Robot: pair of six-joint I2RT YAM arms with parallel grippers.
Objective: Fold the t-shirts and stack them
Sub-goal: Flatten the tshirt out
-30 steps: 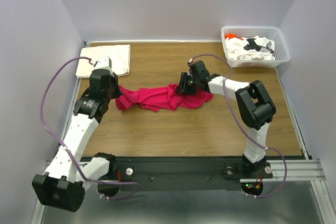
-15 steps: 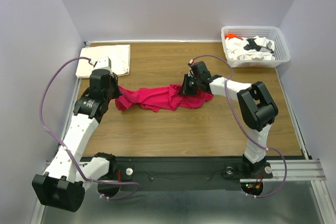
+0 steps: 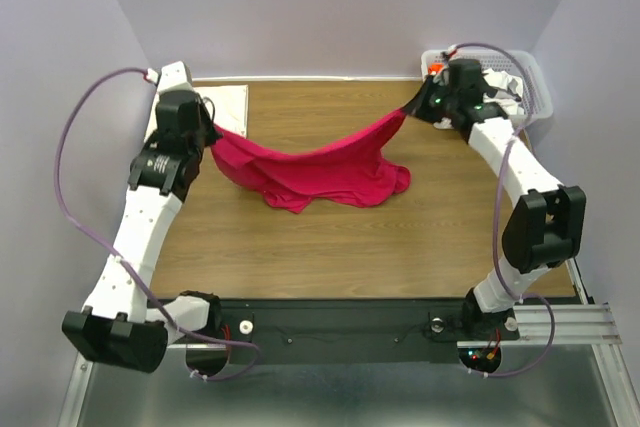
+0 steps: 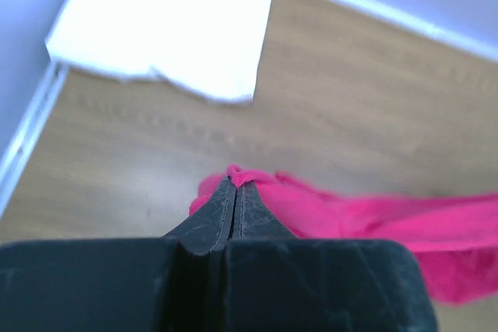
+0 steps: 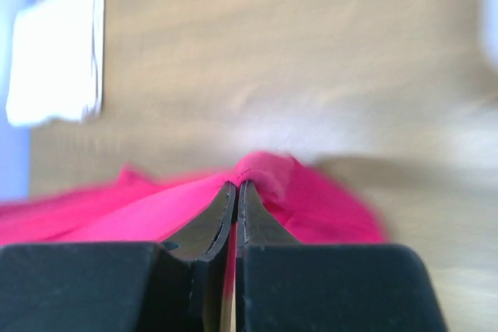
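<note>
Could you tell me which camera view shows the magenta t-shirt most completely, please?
The top external view: it shows the whole magenta t-shirt hanging between the left gripper and the right gripper. Each wrist view shows only a pinched bit and a strip of cloth.

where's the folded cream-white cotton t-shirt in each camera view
Top external: the folded cream-white cotton t-shirt lies at the far left corner of the wooden table.
Left wrist: upper left of the picture.
Right wrist: upper left edge, blurred.
Shared landmark: the magenta-red cotton t-shirt, which shows in all three views.
</note>
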